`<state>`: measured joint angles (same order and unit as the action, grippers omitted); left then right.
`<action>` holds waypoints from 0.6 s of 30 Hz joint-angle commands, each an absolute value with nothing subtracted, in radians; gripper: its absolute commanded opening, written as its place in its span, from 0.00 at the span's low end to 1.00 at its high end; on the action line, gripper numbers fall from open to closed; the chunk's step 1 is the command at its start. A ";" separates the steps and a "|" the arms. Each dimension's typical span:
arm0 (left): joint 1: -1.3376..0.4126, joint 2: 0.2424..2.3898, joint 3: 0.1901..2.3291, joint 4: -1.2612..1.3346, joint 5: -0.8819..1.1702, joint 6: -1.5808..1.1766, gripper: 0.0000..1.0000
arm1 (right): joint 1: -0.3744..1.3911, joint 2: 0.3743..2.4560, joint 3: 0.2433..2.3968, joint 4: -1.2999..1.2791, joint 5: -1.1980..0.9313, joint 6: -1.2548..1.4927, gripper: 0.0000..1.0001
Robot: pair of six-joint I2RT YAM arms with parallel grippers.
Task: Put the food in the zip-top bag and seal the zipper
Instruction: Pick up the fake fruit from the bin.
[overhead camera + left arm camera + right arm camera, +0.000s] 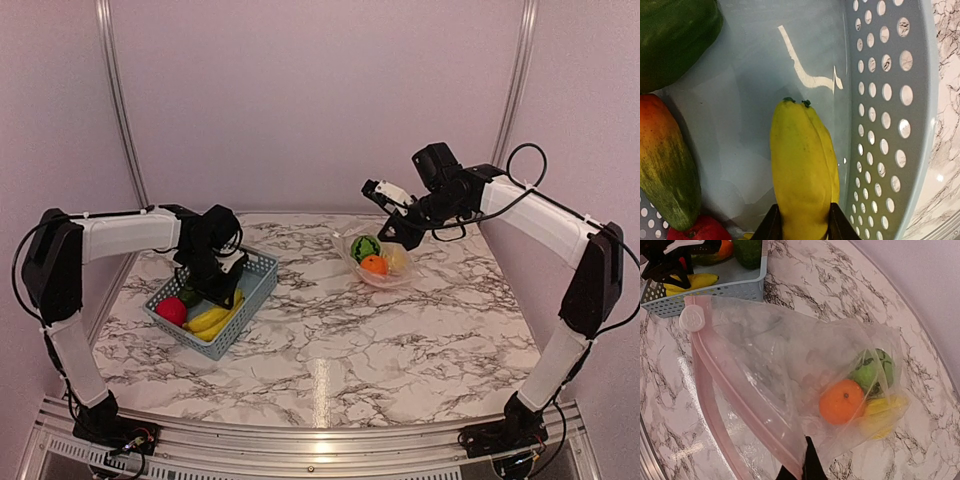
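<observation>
My left gripper (pixel 801 227) is inside the blue-grey basket (pixel 258 275), shut on the yellow banana (pixel 802 165). A green piece (pixel 675 35), a green-orange piece (pixel 665 160) and a red fruit (pixel 695 231) lie beside it. My right gripper (pixel 802 471) is shut on the zip-top bag's (pixel 790 370) mouth edge and holds it up above the table at the back right (pixel 385 262). The pinkish zipper (pixel 735 395) runs along the open mouth, with its slider (pixel 692 319) at one end. Inside the bag lie the orange (pixel 841 401), the striped green melon (pixel 872 371) and a yellow fruit (pixel 882 412).
The basket stands at the left on the marble table (pixel 400 340) and shows in the right wrist view (pixel 725 287). Pale walls close in behind and at both sides. A metal rail (pixel 300 435) runs along the near edge.
</observation>
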<state>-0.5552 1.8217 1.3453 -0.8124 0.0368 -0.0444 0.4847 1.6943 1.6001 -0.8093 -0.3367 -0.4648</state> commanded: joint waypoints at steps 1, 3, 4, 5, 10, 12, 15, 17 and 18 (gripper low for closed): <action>-0.549 1.727 1.388 -0.829 -0.048 -0.063 0.15 | 0.480 1.685 1.648 -0.857 -0.314 -0.486 0.00; -0.549 1.681 1.399 -0.827 -0.062 -0.077 0.11 | 0.480 1.685 1.664 -0.872 -0.312 -0.486 0.00; -0.549 1.664 1.410 -0.825 -0.062 -0.088 0.10 | 0.480 1.687 1.675 -0.880 -0.311 -0.489 0.00; -0.549 1.648 1.422 -0.822 -0.060 -0.098 0.09 | 0.480 1.689 1.684 -0.888 -0.310 -0.489 0.00; -0.554 1.573 1.479 -0.758 0.009 -0.165 0.07 | 0.481 1.715 1.749 -0.931 -0.309 -0.475 0.00; -0.561 1.541 1.489 -0.706 0.042 -0.188 0.06 | 0.483 1.727 1.777 -0.945 -0.311 -0.465 0.00; -0.579 1.490 1.483 -0.605 0.058 -0.227 0.02 | 0.488 1.742 1.810 -0.960 -0.309 -0.448 0.00; -0.595 1.448 1.460 -0.509 0.080 -0.249 0.00 | 0.497 1.753 1.829 -0.969 -0.308 -0.442 0.00; -0.606 1.428 1.442 -0.451 0.116 -0.254 0.00 | 0.503 1.759 1.839 -0.975 -0.306 -0.440 0.00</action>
